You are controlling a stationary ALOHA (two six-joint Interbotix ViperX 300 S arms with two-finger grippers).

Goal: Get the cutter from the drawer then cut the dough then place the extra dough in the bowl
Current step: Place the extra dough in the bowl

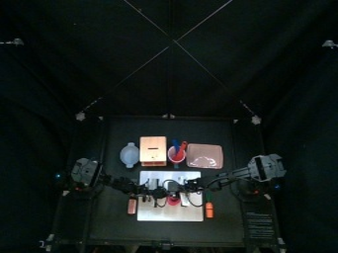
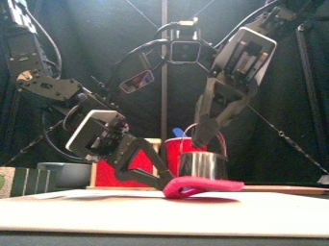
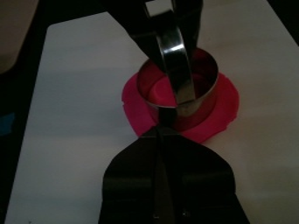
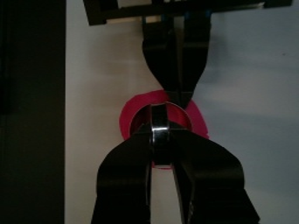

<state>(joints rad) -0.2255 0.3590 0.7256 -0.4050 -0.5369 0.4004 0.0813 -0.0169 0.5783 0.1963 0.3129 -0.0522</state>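
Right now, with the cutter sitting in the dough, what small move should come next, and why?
Probably draw the left gripper slowly outward with the dough rim it pinches, while the right gripper holds the cutter. The cutter stands inside the dough, and the front view shows the dough mostly lifted off the board, so the extra looks ready to tear free.

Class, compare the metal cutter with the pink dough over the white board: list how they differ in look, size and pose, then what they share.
The cutter is shiny metal, the dough pink. The cutter stands as an upright ring; the dough is tilted, mostly lifted off the board. The cutter is narrower: dough spreads out past it. The right gripper holds the cutter, the left gripper pinches the dough's edge. Both are round, over the white board.
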